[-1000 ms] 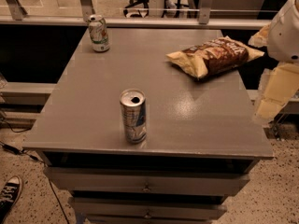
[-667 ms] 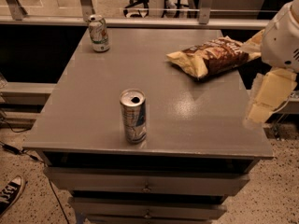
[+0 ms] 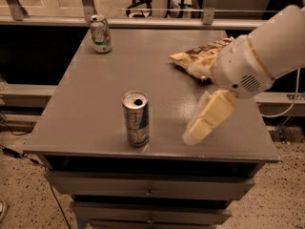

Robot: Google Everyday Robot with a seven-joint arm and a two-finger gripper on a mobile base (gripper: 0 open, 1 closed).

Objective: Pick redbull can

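The redbull can, tall, slim, silver and blue with a dark drinking hole in its silver top, stands upright near the front edge of the grey table. My gripper, cream-coloured on a white arm, hangs over the table's front right part. It points down and to the left, to the right of the can and apart from it. It holds nothing that I can see.
A shorter white-and-green can stands at the table's far left corner. A chip bag lies at the back right, partly behind my arm. Drawers sit under the tabletop. A railing runs behind the table.
My arm has swung in from the right edge to over the table, and the gripper is now much closer to the redbull can. The cans and the bag have not moved.
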